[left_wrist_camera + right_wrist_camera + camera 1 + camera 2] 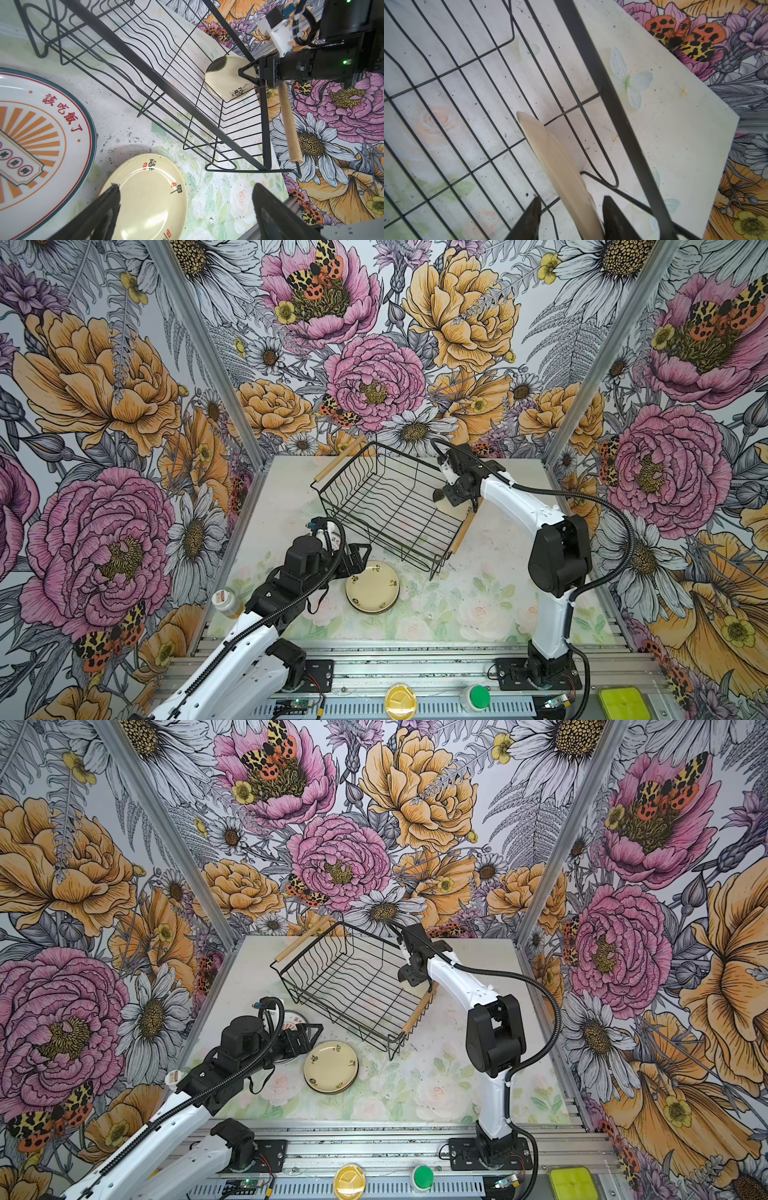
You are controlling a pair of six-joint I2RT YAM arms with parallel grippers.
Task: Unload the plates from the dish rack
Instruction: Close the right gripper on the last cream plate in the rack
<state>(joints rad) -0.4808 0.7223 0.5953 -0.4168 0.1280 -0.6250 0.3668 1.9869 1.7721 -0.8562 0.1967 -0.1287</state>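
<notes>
finding: one cream plate (226, 81) with a black patch stands on edge at the end of the dish rack (166, 84) nearest your right arm, just inside the wooden handle (289, 124); no other plate shows in the rack. the right gripper (571, 199) straddles its upper rim, jaws part spread, with a gap visible on one face, so you are not yet pinching it. the left gripper (186, 188) is spread wide and holds nothing, above a stack of cream plates (372, 587) on the table (478, 605), beside a larger sunburst plate (41, 135). judge the standing plate as rigid, glazed and slick, light but liable to chip; grip deep over the upper rim and draw it up in its own plane before you clear the rack wall. not verifiable: whether its lower edge sits in a slot wire, as the wrist hides most of it in both top views; contact on the far face; the count in the stack; and the sunburst plate, cut off in the left wrist view.
</notes>
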